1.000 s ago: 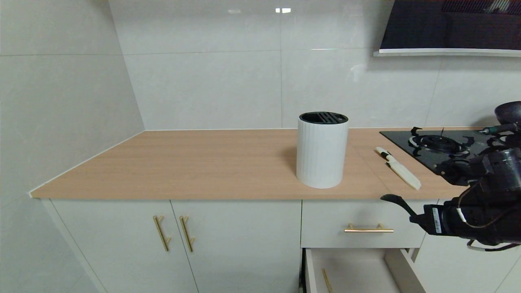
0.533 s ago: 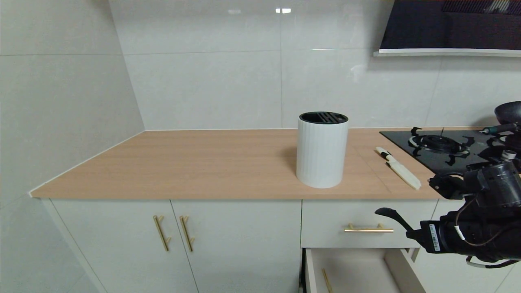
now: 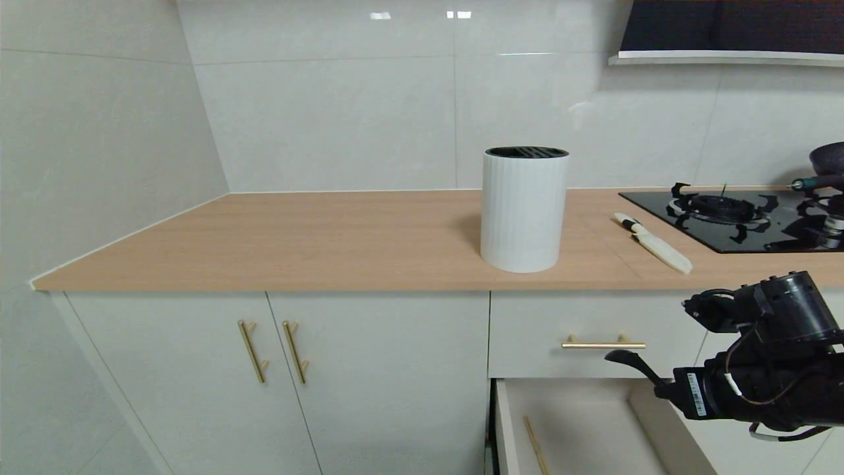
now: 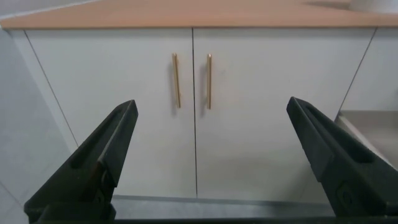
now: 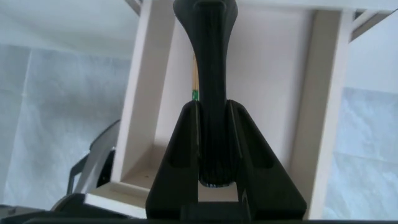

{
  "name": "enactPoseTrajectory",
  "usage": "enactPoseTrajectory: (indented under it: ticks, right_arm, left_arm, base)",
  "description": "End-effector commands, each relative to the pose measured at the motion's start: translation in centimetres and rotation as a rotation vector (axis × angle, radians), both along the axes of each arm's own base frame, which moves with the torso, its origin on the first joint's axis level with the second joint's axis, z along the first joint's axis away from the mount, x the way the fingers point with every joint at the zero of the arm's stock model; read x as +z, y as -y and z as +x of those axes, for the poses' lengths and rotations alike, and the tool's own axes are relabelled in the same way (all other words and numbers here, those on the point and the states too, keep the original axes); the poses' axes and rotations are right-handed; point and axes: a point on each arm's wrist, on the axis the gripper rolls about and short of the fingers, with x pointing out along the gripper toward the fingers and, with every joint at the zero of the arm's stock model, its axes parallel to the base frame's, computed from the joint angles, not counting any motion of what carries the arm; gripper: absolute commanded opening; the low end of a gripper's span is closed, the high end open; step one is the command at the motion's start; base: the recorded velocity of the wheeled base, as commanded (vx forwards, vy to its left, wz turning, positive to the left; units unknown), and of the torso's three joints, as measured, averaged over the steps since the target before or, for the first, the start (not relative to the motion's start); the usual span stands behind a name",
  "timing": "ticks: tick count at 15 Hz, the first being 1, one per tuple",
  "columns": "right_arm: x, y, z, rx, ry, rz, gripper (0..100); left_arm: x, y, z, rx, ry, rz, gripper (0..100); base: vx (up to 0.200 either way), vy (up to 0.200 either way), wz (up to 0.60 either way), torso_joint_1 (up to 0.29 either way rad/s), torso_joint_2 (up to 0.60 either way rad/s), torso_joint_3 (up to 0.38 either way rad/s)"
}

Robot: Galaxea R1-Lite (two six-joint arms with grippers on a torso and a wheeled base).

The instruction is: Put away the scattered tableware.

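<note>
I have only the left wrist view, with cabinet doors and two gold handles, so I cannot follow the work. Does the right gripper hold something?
Observer: Yes. The right gripper is shut on a black utensil.
Operator: Thank you. Does any tableware lie on the counter?
Observer: One knife lies on the counter, between the white holder and the stove.
</note>
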Motion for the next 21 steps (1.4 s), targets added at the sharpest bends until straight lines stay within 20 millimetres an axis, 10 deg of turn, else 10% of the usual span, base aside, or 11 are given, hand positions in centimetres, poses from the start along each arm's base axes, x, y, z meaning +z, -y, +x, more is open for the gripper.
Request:
enactPoseTrajectory:
  ticks: [1, 12, 21]
  right_arm:
    - [-0.5, -0.1, 0.2, 0.001, -0.02, -0.005, 0]
    - [-2.6, -0.4, 1.3, 0.005, -0.102, -0.027, 0]
    - [-13.8, -2.5, 6.5, 0.008, -0.167, -0.083, 0]
  left_arm:
    - [0.0, 0.0, 0.0, 0.001, 0.001, 0.0, 100]
    - [0.0, 0.0, 0.0, 0.001, 0.001, 0.0, 100]
    - [0.0, 0.0, 0.0, 0.001, 0.001, 0.0, 100]
  base:
    - [0.0, 0.0, 0.0, -0.183, 0.49, 0.286]
    - [0.0, 0.0, 0.0, -0.117, 0.39, 0.247]
    - [0.0, 0.0, 0.0, -0.019, 0.04, 0.028]
